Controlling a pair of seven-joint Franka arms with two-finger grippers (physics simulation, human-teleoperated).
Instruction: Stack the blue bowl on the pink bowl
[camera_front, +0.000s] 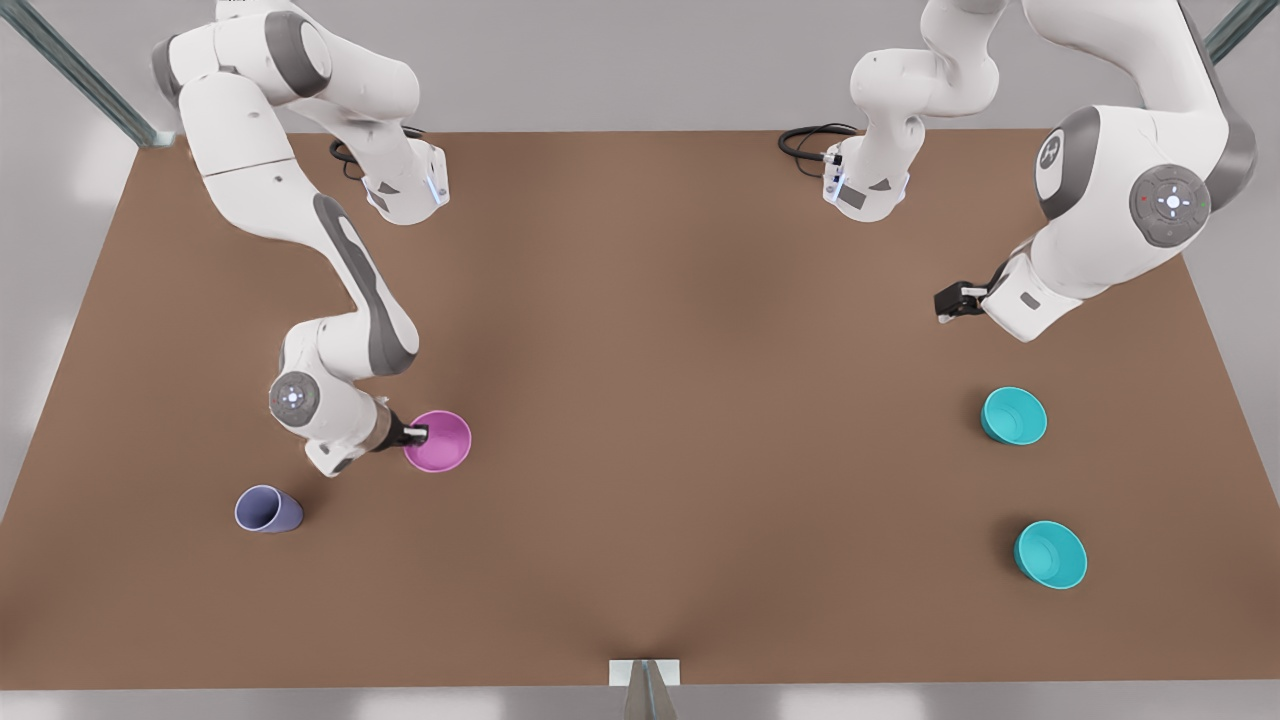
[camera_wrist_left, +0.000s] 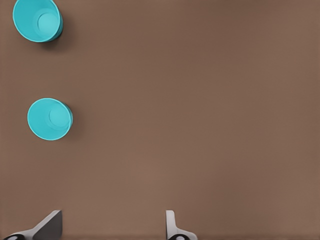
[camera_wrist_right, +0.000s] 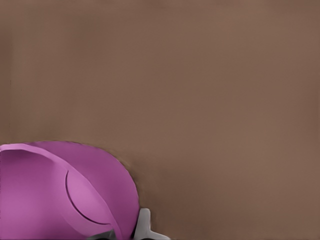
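Finding a lavender cup (camera_front: 268, 509) on the brown surface (camera_front: 640, 400), sitting to the front view's left of the pink bowl (camera_front: 438, 441) and a little nearer than it. Finding a wider, flared teal bowl (camera_front: 1051, 554) also nearer than the pink bowl, far off to its front-view right.

Pinching the pink bowl's rim with the right gripper (camera_front: 415, 434), on the side facing the front view's left; gripping the wall with one finger (camera_wrist_right: 143, 225) pressing outside and the other reaching inside.

Placing the blue bowl (camera_front: 1013, 416) upright on the surface well apart from the pink bowl, to its front-view right and slightly farther back.

Holding the left gripper (camera_front: 950, 302) above the surface farther back than the blue bowl, fingers (camera_wrist_left: 50, 225) spread wide and gripping nothing, waiting.
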